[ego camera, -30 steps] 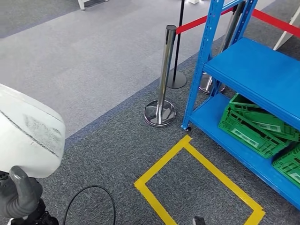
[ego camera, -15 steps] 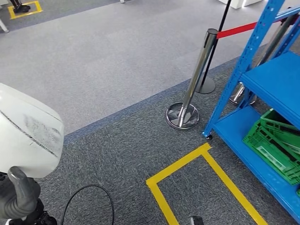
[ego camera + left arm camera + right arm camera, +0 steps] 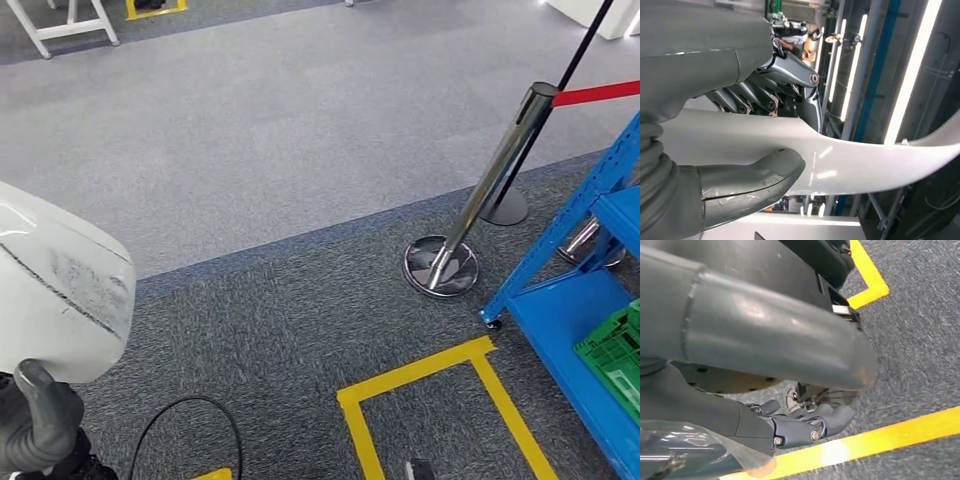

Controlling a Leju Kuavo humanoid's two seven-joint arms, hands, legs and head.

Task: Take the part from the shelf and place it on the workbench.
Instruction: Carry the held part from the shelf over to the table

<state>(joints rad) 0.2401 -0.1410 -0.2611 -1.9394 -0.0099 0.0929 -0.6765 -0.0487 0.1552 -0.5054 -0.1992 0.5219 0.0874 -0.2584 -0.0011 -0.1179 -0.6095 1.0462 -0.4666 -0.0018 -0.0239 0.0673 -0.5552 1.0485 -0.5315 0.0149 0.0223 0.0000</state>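
While we carry the white part at the lower left of the head view, its broad curved shell reads to us as a stiff moulded panel, probably light for its bulk but smooth and glossy, so likely to slide in a grip. Our left robot hand clamps it: in the left wrist view the thumb lies against one face and the darker fingers press the other, with the panel running out between them across the frame. We judge that this edge hold leaves a long unsupported span, so the shell could swing or twist as we walk; a hold nearer its middle would steady it. Scuff marks show on its surface in the head view.

Our right robot hand hangs over the floor with its fingers curled in on nothing.

Underfoot is grey carpet, lighter in the upper half of the head view and darker below. Yellow floor tape marks a box at lower centre, and a black cable loops at lower left. A chrome stanchion with a red belt stands at the right, beside the blue shelf, whose bottom level holds a green crate. White legs stand at the upper left; we cannot tell whether they belong to the workbench.
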